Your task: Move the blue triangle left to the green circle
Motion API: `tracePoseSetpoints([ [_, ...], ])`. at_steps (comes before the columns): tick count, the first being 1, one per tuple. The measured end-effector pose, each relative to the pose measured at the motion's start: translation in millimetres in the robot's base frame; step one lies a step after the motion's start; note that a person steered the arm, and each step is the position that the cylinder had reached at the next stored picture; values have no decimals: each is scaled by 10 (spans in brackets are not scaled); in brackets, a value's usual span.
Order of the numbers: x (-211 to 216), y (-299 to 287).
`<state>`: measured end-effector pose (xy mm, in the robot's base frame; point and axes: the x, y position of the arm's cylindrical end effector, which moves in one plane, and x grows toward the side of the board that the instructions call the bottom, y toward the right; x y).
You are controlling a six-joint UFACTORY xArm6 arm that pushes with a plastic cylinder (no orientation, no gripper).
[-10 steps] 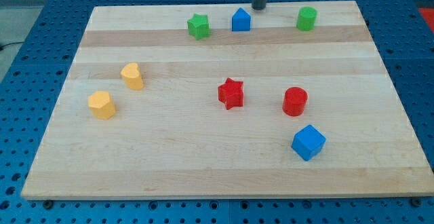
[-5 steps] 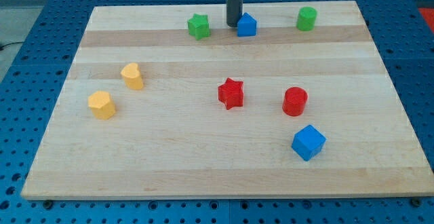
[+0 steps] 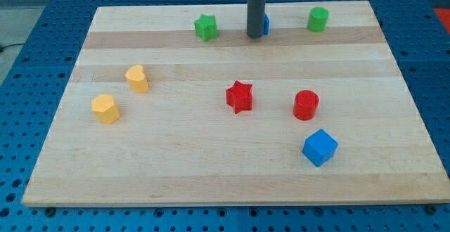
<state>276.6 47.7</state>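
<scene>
Wood board [image 3: 232, 169], my tip [image 3: 254, 36] fronting blue triangle [image 3: 266, 25], green circle [image 3: 318, 19] right, no jaws.

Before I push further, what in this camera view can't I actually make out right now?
- Blue triangle: the rod hides nearly all of it; only a sliver shows at the rod's right edge, so its shape cannot be confirmed.
- Contact between my tip and that block: cannot tell.
- Rod's upper part: cut off by the view's top.
- Green circle: fully visible, toward the view's right.
</scene>
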Motion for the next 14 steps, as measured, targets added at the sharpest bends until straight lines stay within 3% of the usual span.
tracePoseSetpoints([
  [2,-36,-153],
  [3,-280,-523],
  [5,-727,-294],
  [8,-809,259],
  [12,-636,36],
  [14,-786,175],
])
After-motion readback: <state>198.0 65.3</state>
